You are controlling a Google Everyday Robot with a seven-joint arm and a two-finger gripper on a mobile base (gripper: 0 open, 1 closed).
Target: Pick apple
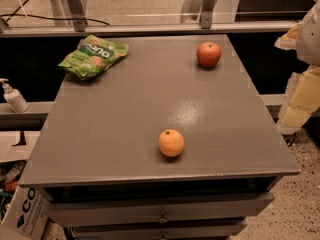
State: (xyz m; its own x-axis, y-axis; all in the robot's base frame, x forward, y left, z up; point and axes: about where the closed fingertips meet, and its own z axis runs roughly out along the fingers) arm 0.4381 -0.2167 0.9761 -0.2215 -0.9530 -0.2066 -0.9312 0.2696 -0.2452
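— Camera view: is there any writing to read?
— The green snack bag [93, 56], at 11 o'clock on the desk [125, 109], carries white lettering I cannot make out. A cardboard box [25, 211] on the floor at 8 o'clock shows the dark letters "CO".
— Containers?
— The bag lies flat and closed, its contents hidden. A white pump bottle [13, 98] stands on a ledge at 9 o'clock, off the desk.
— And the apple?
— The apple [209, 54] sits at 1 o'clock on the desk, red with an orange-yellow blush and a dimpled stem top. A paler orange fruit [171, 143] rests at 6 o'clock, well apart from it.
— The end effector?
— The end effector [302, 91] hangs at 3 o'clock, beyond the desk's right edge, apart from the apple. Open or closed, I cannot tell.
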